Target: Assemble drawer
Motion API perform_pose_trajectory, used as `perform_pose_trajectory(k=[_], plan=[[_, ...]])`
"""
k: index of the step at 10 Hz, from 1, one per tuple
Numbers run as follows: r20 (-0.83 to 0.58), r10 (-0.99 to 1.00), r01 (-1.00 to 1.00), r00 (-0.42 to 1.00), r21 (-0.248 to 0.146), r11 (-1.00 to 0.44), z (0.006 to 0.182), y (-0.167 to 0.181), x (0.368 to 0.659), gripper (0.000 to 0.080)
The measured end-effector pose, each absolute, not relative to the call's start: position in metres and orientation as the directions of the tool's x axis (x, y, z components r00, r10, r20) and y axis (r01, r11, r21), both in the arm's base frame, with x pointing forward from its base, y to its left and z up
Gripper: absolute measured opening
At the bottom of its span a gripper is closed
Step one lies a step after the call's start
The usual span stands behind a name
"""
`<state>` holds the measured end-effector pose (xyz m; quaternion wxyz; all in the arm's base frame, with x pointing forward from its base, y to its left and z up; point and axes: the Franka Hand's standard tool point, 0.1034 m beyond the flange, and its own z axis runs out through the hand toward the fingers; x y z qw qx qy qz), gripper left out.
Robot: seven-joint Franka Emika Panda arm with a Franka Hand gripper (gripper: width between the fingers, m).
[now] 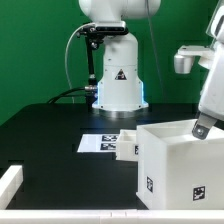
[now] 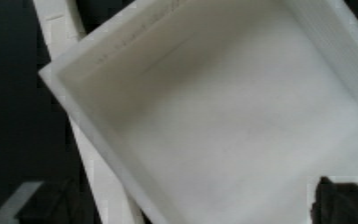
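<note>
- The black table point(image 1: 50, 125) fills the floor of the scene, with a green backdrop behind it.
- The robot's white base point(image 1: 118, 80) stands at the far edge of the table, about mid-scene.
- The drawer's big hollow casing point(image 1: 170, 165) sits upright on the table at the exterior view's right, open side up, with a small black-and-white tag point(image 1: 197, 190) on its near face. In the wrist view its white hollow point(image 2: 202, 110) takes up nearly everything.
- The marker board point(image 1: 100, 143) lies flat to the casing's left in the exterior view, just past the low tray box.
- A long white bar point(image 1: 10, 183) lies at the exterior view's left edge, well apart from the casing.
- A low tray box point(image 1: 127, 148) rests just beside the casing, on its left in the exterior view.
- The gripper point(image 1: 200, 128) hangs at the casing's top rim on the exterior view's right. Its dark fingertips point(image 2: 25, 200) sit spread wide, released, clasping nothing.
</note>
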<state>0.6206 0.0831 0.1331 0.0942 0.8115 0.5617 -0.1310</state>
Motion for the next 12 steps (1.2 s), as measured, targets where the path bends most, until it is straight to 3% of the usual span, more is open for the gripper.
perform_pose_trajectory(k=[2,4,8,10,11,12], plan=[[-0.299,0.76,0.809,0.577,0.08,-0.583,0.139,0.082,0.618,0.0649],[-0.258,0.573,0.611,0.778,0.1,-0.785,0.149,0.073,0.601,0.0649],[-0.19,0.409,0.438,0.893,0.15,-0.886,0.146,0.078,0.604,0.0649],[-0.121,0.196,0.216,0.973,0.19,-0.958,0.149,0.077,0.606,0.0649],[-0.038,0.014,0.021,0.999,0.194,-0.981,0.154,0.072,0.603,0.0649],[0.028,-0.128,-0.131,0.991,0.163,-0.978,0.151,0.068,0.59,0.0649]])
